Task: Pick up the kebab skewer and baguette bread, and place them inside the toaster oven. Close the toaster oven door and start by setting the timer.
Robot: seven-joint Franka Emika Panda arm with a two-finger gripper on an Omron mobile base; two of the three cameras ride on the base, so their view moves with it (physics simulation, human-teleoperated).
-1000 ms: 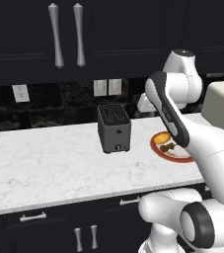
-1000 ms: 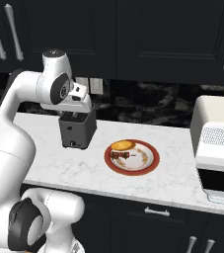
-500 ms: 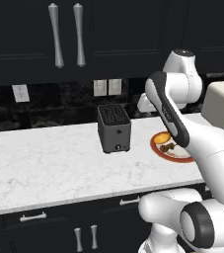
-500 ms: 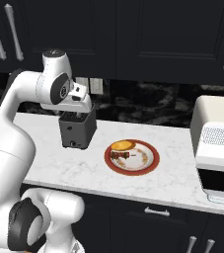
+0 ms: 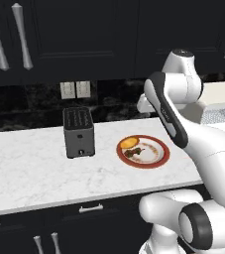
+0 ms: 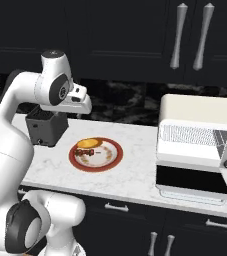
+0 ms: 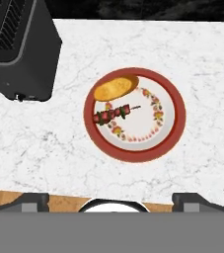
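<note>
The claw (image 7: 111, 200) stands wide apart and empty, high above the red-rimmed round plate (image 7: 172, 128) carrying the thin kebab skewer (image 7: 114, 113) and golden-orange baguette bread (image 7: 116, 87).

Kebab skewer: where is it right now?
The kebab skewer lies on the red-rimmed plate just below the baguette bread in the hand view, to the right of the dark slot toaster.

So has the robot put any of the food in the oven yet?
Not yet. The kebab skewer and baguette bread lie on the plate. The tool hovers open above them, holding nothing. The toaster oven door looks open. Both pickups, closing and the timer remain.
</note>
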